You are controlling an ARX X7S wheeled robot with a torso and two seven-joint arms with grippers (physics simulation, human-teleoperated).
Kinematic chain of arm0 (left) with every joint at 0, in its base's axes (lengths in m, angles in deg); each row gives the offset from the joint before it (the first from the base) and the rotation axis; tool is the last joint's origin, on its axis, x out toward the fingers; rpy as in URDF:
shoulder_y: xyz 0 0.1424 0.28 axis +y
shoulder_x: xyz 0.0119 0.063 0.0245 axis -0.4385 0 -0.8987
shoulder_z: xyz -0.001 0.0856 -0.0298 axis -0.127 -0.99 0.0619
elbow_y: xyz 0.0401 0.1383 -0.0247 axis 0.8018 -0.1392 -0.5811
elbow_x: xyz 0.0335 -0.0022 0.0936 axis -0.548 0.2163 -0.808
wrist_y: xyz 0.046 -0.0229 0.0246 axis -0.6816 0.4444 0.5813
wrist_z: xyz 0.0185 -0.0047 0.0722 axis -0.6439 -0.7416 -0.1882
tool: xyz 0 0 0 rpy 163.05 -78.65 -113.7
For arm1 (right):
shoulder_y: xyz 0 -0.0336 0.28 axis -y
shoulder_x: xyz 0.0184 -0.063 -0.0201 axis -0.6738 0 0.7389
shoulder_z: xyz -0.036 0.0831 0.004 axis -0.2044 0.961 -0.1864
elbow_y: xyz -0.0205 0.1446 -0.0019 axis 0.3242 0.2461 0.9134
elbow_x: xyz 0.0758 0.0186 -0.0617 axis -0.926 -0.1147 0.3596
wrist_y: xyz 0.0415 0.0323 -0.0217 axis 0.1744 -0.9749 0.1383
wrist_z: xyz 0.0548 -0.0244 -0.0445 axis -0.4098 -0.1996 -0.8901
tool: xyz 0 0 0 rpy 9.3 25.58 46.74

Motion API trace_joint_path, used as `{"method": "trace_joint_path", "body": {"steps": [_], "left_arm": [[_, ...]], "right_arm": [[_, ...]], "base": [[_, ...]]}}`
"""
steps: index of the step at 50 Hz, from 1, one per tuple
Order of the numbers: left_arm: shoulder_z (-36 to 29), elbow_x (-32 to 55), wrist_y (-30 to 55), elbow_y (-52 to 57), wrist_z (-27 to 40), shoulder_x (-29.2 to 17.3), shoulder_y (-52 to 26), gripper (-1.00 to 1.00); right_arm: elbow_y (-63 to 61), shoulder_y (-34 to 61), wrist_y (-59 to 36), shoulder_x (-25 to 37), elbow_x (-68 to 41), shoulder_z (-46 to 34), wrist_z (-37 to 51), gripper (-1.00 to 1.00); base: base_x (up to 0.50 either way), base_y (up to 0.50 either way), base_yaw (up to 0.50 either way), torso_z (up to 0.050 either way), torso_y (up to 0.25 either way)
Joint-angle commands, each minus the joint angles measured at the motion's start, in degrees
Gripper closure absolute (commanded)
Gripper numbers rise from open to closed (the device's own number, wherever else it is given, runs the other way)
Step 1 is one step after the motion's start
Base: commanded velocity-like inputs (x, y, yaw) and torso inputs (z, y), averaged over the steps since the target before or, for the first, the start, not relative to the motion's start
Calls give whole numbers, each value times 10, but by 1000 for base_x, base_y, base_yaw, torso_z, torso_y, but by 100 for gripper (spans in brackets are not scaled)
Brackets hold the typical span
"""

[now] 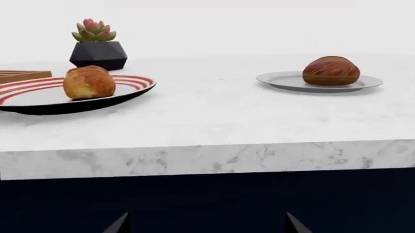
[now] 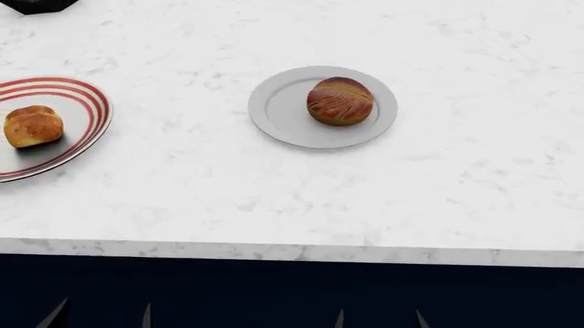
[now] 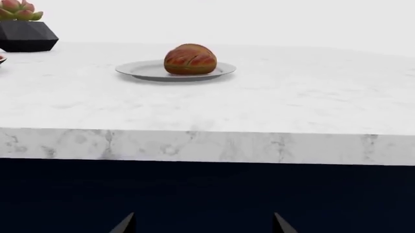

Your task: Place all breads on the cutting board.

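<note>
Nothing is on the board (image 1: 23,75) yet; both breads are left to move. Our left gripper (image 1: 204,225) and right gripper (image 3: 202,224) hang below the counter (image 2: 273,198) edge, jaws spread and empty. The roll (image 1: 89,82) lies ahead of the left jaws on the striped plate (image 1: 129,86), the board just behind it. The loaf (image 3: 190,59) sits ahead of the right jaws on the grey plate (image 3: 139,71)

Cut off and barely visible

The cutting board (image 1: 23,75) shows only a corner at the left wrist view's edge, and the red-striped plate (image 2: 87,113) is clipped in the head view. Only the dark fingertips of the left end effector (image 2: 100,316) and right end effector (image 2: 379,318) poke in, their grip unreadable.
</note>
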Motion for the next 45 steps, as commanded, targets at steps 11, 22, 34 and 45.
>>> {"method": "trace_joint_path", "body": {"steps": [11, 22, 34, 45], "left_arm": [[-10, 17, 295, 265, 56, -4, -42, -100], [-5, 39, 525, 429, 68, -32, -124, -100], [68, 159, 861, 608, 94, -43, -277, -100], [211, 934, 868, 531, 667, -181, -420, -100]], "right_arm": [[-218, 62, -212, 36, -50, 9, 20, -100], [-342, 120, -371, 71, -79, 22, 33, -100], [-522, 215, -613, 106, -173, 92, 50, -100], [-617, 274, -754, 107, -229, 142, 66, -100]], "base": [[0, 0, 0, 0, 0], [0, 0, 0, 0, 0], [0, 0, 0, 0, 0], [0, 0, 0, 0, 0]]}}
